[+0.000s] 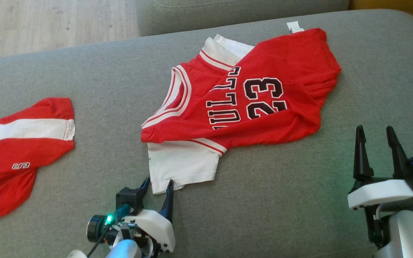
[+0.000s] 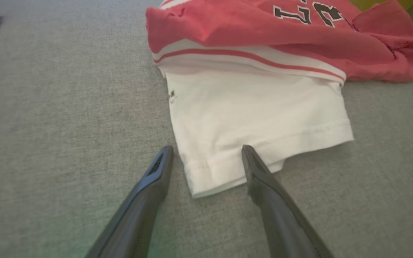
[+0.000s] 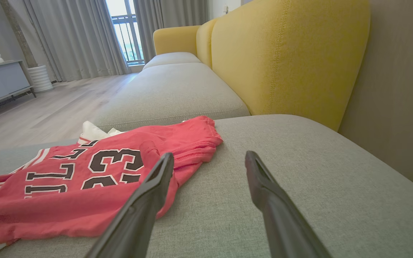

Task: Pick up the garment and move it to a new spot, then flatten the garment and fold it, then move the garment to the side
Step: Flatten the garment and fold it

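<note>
Red jersey: crumpled, partly folded over, flat on grey cushion. Left gripper: fingers spread wide, straddling near corner of jersey's white sleeve, nothing clamped. Right gripper: fingers apart, empty, near jersey's red hem end, clear of fabric.

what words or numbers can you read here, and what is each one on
"23": black numerals outlined in white, on the red jersey
"ULLS": beside the number on the same jersey; a fold hides anything before the U
"S", or possibly a 5: small white outlined mark on the second red garment
White tag at the jersey's far edge: too small to read
</note>
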`<state>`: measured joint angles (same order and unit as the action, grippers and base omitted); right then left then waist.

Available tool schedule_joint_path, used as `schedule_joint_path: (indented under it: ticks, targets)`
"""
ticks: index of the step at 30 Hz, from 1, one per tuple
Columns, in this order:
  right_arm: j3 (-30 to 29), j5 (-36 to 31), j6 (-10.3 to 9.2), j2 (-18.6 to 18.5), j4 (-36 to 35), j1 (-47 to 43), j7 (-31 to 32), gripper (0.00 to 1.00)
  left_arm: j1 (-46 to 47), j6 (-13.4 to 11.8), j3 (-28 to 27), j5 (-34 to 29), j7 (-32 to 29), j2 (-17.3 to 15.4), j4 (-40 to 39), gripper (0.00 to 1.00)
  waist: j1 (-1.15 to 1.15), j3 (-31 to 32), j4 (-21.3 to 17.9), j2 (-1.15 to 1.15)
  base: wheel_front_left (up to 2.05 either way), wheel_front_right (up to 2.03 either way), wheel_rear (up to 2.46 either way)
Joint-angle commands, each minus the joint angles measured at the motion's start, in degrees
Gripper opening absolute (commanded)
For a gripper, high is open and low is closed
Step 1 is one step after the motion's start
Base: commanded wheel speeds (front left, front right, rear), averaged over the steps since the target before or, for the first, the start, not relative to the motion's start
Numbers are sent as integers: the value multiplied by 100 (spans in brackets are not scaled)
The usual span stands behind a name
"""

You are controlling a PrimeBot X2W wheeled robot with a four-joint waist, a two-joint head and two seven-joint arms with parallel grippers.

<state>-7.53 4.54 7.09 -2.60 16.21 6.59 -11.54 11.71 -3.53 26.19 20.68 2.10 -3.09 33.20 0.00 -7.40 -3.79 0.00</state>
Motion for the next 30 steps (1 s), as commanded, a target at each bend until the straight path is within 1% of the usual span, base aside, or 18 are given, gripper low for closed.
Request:
schedule_joint_path:
  ticks: [1,4,5,6,7,11,15,19,20,23,25,28,30]
  targets:
    - [137,5,40,-28,-181,151,-14,100,166,-8,-113,14,-20,-46,-36,100,0,-14,-11,0,0,0,0]
    - [136,11,40,-28,-161,151,-22,100,196,-6,-101,39,-26,-44,3,100,0,-37,-9,0,0,0,0]
    - [135,12,40,-28,-154,153,-25,100,208,17,-84,54,-67,-43,30,86,0,-41,-5,0,0,0,0]
    - [130,13,40,-28,-145,157,-28,100,220,40,-72,71,-98,-42,49,29,0,-43,3,0,0,0,0]
    - [124,12,40,-28,-136,162,-30,100,232,66,-57,85,-117,-42,59,0,0,-45,12,0,0,0,0]
    - [92,-31,40,-28,-99,216,1,100,281,124,-57,126,-23,-50,10,0,0,-54,89,0,0,0,0]
    - [137,-158,40,-28,-13,379,184,100,358,27,-199,155,401,-59,-188,0,0,-88,212,0,0,0,0]
    - [195,-199,40,-28,197,691,465,100,444,-160,-427,173,938,-67,-436,0,0,-149,371,0,0,0,0]
    - [195,-199,40,-28,197,691,465,100,444,-160,-427,173,938,-67,-436,0,0,-149,371,0,0,0,0]
    - [108,-261,40,-28,489,961,710,100,488,-280,-599,183,1150,-66,-618,0,0,-211,509,0,0,0,0]
    - [7,-297,40,-28,749,1119,860,100,492,-313,-670,175,1217,-63,-719,0,0,-243,598,0,0,0,0]
    - [-104,-298,40,-28,1165,1318,1037,100,479,-292,-675,144,1257,-56,-792,0,0,-288,706,0,0,0,0]
    - [-86,-333,40,-28,1391,1442,1012,100,472,-268,-659,130,1267,-52,-799,0,0,-319,741,0,0,0,0]
